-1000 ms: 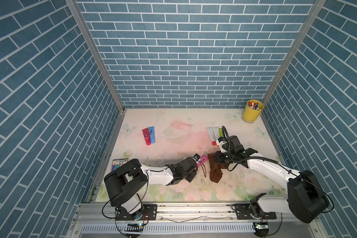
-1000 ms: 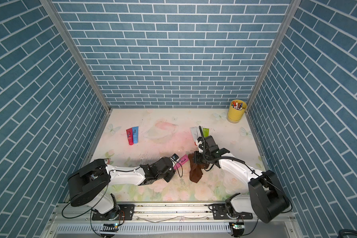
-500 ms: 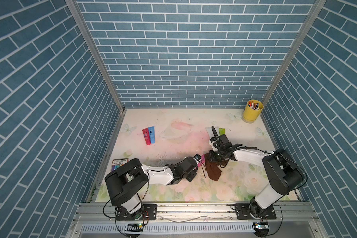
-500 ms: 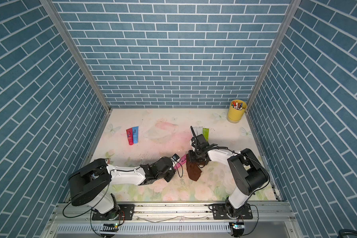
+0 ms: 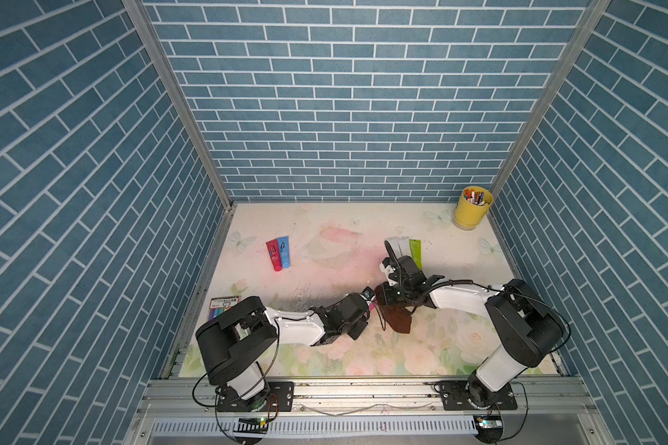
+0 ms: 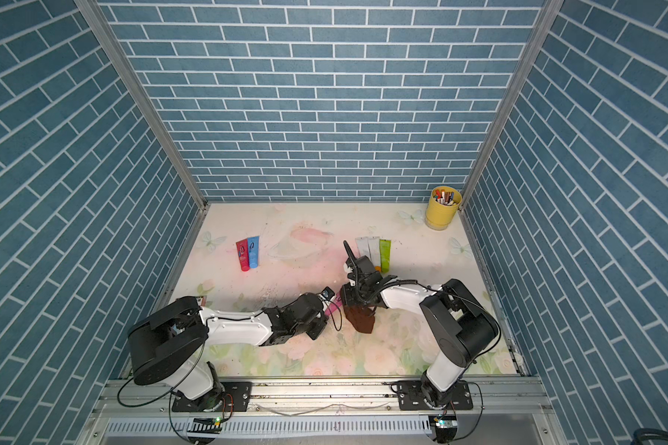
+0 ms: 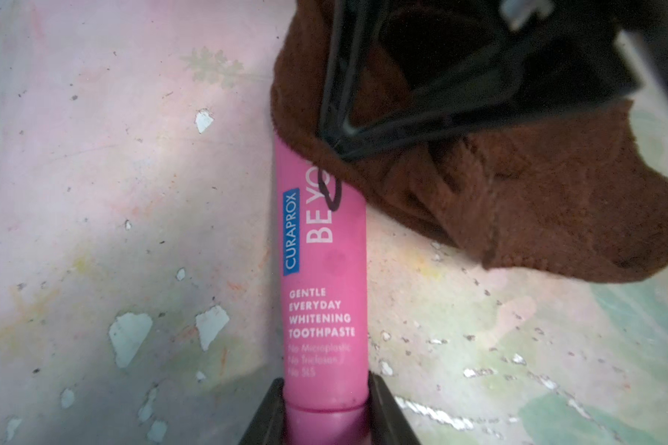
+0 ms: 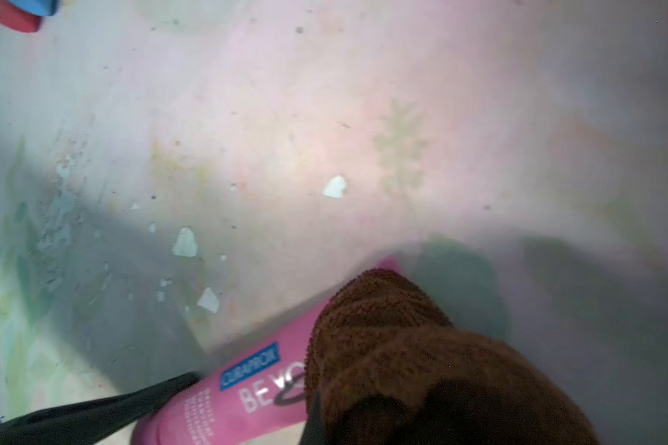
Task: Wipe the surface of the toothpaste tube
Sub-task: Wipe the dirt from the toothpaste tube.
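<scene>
My left gripper (image 7: 326, 385) is shut on the cap end of a pink toothpaste tube (image 7: 323, 293), which lies low over the floral table and points away from it. A black pen scribble shows on the tube's lettering. My right gripper (image 8: 382, 424) is shut on a brown cloth (image 8: 402, 346), which is draped over the tube's far end and hides it. In both top views the two grippers meet at the table's middle front: left gripper (image 5: 363, 305), tube (image 5: 371, 307), cloth (image 5: 398, 319), right gripper (image 5: 392, 302); tube (image 6: 332, 308), cloth (image 6: 361, 320).
A red and a blue tube (image 5: 278, 254) lie at the back left. White and green tubes (image 5: 405, 248) lie just behind my right gripper. A yellow cup of pens (image 5: 472, 208) stands in the back right corner. A marker pack (image 5: 224, 304) lies by the left wall.
My right gripper has moved left with the cloth, bringing it over the tube's far end, and the right arm's elbow has swung forward and left. The left gripper and the tube have stayed almost still.
</scene>
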